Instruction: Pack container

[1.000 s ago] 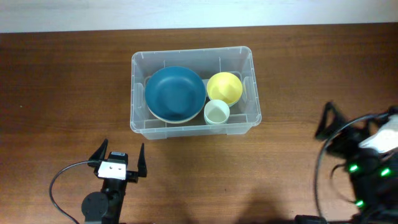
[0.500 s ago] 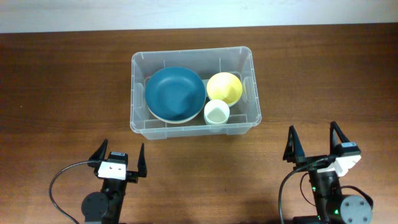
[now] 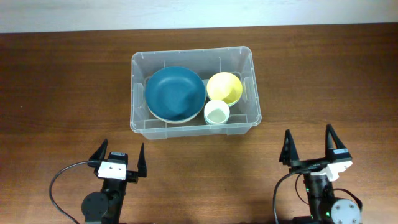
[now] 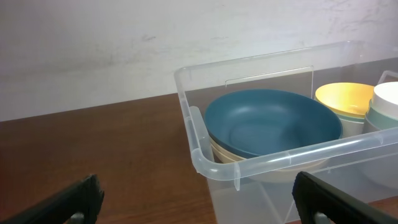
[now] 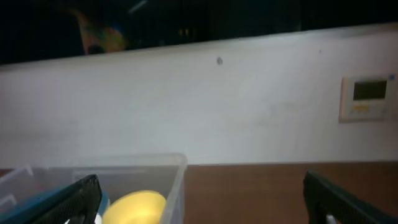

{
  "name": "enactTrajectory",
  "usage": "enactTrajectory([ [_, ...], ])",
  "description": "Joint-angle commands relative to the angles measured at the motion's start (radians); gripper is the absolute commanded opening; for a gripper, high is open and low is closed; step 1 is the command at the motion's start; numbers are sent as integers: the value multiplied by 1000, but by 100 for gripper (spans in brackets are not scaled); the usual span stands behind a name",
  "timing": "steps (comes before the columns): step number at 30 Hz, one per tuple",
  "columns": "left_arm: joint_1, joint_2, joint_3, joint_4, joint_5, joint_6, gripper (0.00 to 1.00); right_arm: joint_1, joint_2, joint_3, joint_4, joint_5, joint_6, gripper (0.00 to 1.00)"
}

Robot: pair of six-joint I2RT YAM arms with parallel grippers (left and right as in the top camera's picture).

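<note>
- The large clear rectangular plastic container (image 3: 194, 129) sits mid-table toward the back of the brown wooden table (image 3: 62, 81). Its long axis runs left to right.
- It lies ahead of both grippers and between them. The left gripper (image 3: 122, 147) is just short of its near-left corner. The right gripper (image 3: 308, 132) stands well off its near-right corner. I judge the left arm nearer.
- Both pairs of fingers are spread wide and hold nothing.
- Contents:
  - 1 dark blue round bowl (image 3: 175, 93) sits on the left, nested on a cream bowl (image 4: 219, 151).
  - 1 yellow round bowl (image 3: 224, 88) sits at the right rear.
  - 1 pale white cup (image 3: 216, 112) sits just in front of the yellow bowl.
- I see no loose item outside the container, so I judge packing complete or nearly so.
</note>
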Motion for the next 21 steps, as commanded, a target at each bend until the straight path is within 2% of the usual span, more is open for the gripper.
enactTrajectory([
  [1,5,-6,-3,-5,-6,-9,99,10,-10,-57,3,9,-8,99],
  [9,5,-6,-3,-5,-6,-9,99,10,-11,-136,-4,21,-7,99],
  [17,5,-6,-3,-6,-6,-9,99,10,-11,-136,-148,35,-11,99],
  [21,5,-6,-3,-5,-6,-9,99,10,-11,-136,-145,35,-11,99],
])
